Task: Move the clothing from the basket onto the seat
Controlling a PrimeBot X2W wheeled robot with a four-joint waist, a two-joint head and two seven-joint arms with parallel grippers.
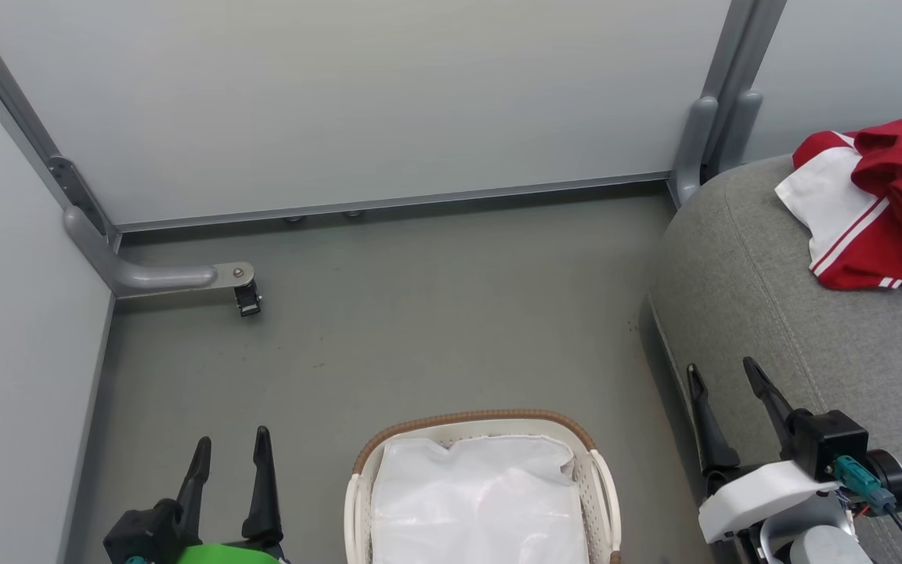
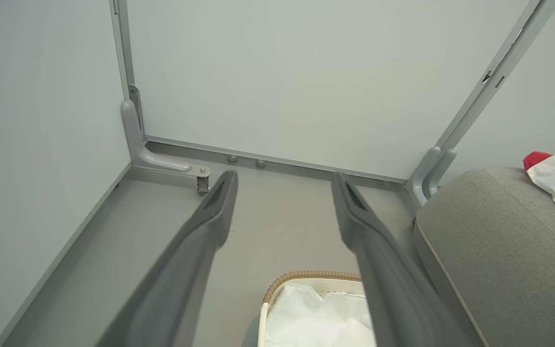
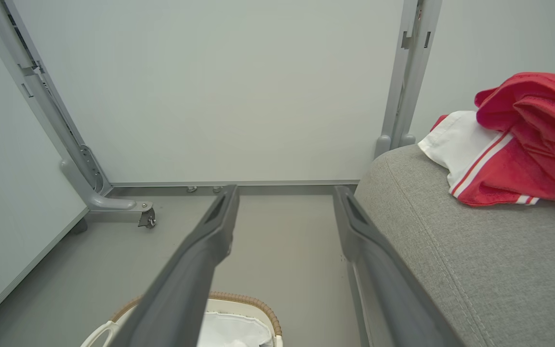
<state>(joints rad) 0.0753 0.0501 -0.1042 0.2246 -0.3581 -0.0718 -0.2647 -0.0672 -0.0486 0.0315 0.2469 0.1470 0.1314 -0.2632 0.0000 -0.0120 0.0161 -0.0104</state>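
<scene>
The task is judged to be finished, or very nearly so. The clothing (image 1: 882,204) is seen heaped on the seat (image 1: 772,313), at about 2 o'clock in the head view, well apart from the basket (image 1: 482,419) at 6 o'clock. Inside the basket only the white liner (image 1: 478,501) can be made out. Its near end is cut off by the frame edge, so a hidden piece cannot be ruled out. Whether the heap holds two garments cannot be told for certain, though a crumpled red piece appears to be draped over a flatter one with a white panel.

The left gripper (image 1: 232,437), at 7 o'clock, is held with its fingers spread and nothing between them. The right gripper (image 1: 721,365), at 4 o'clock beside the seat's rounded edge, is likewise spread and empty.

The clothing is soft and limp, red with a white panel and thin white stripes, and folds are thrown up where it is bunched. The seat is covered in grey woven fabric, with a stitched seam along its rounded edge. The basket is of white perforated plastic, oval, with a brown woven rim and white handles. The liner is thin, smooth and slightly creased. The floor (image 1: 420,313) is a dull, hard grey.
</scene>
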